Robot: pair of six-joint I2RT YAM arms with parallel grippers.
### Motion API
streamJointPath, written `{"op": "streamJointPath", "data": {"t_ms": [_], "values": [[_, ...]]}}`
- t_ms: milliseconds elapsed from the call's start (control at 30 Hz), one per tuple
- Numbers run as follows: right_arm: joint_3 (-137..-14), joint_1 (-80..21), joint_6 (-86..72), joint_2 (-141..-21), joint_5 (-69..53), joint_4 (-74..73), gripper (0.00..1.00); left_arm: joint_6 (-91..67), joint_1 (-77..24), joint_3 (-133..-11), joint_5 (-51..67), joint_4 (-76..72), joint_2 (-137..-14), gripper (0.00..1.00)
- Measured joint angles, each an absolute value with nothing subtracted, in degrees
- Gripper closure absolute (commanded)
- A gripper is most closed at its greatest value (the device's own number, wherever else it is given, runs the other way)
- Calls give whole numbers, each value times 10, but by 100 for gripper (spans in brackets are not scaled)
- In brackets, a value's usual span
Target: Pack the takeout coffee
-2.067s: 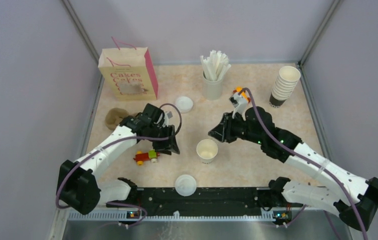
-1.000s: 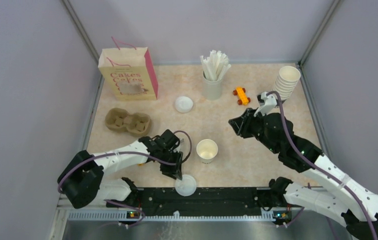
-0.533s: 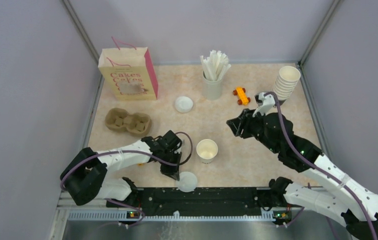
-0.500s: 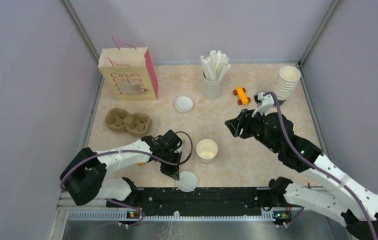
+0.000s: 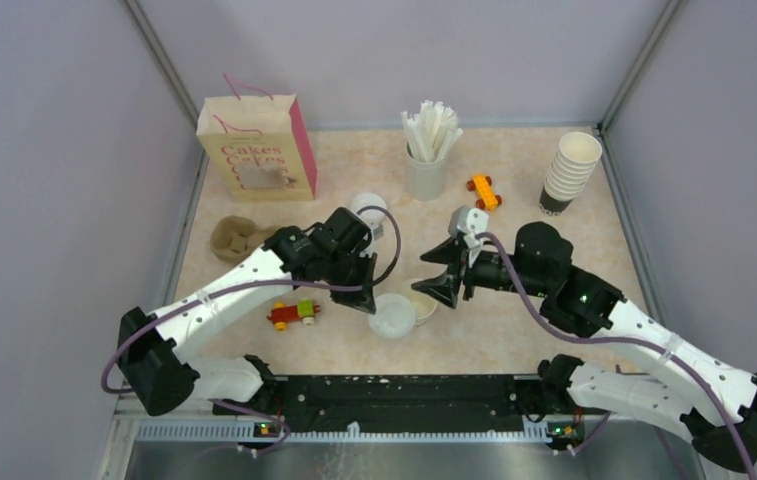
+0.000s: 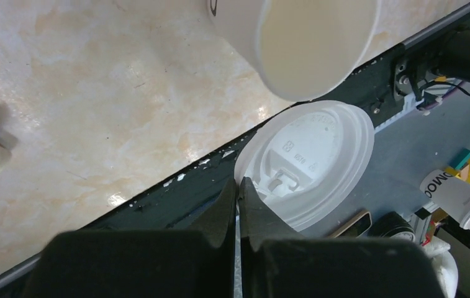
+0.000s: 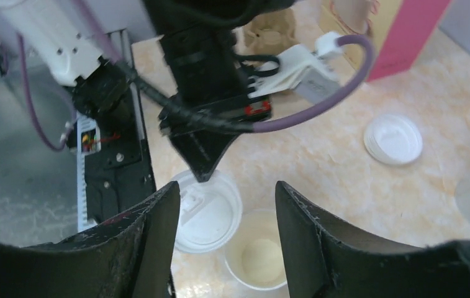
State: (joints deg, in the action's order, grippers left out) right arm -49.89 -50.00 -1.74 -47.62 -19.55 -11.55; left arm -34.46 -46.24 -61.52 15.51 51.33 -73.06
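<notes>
Lid gripped, cup not yet capped.
The left end effector (image 6: 238, 186) is pinched on the rim of the white lid (image 6: 310, 158), held just beside the open paper cup (image 6: 307, 37), which stands on the tabletop (image 5: 514, 160) near the front; the right end effector (image 5: 420, 276) hangs spread apart over the cup. Seating the lid and packing the cup likely remain.

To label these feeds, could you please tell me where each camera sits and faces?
Top external: overhead from behind, looking down at the table; left arm and right arm show.
Left wrist: looks past the left gripper, shut on the lid.
Right wrist: through the open right gripper, faces the left gripper.
All share lid and paper cup.
</notes>
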Motion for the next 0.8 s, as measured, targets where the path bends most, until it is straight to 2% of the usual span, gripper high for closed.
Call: {"op": "streamJointPath", "data": {"t_ms": [100,333,800], "values": [[-499,-519,59,-476,-246,-117,58,-338,-461,-674,147,555,-743,100],[-501,-608,192,-480,-263,-175,57,-327,-454,-769,134,607,-765,100],[-537,-667,343,-545,-179,-286,60,-326,-450,-776,174,618,-779,100]]}}
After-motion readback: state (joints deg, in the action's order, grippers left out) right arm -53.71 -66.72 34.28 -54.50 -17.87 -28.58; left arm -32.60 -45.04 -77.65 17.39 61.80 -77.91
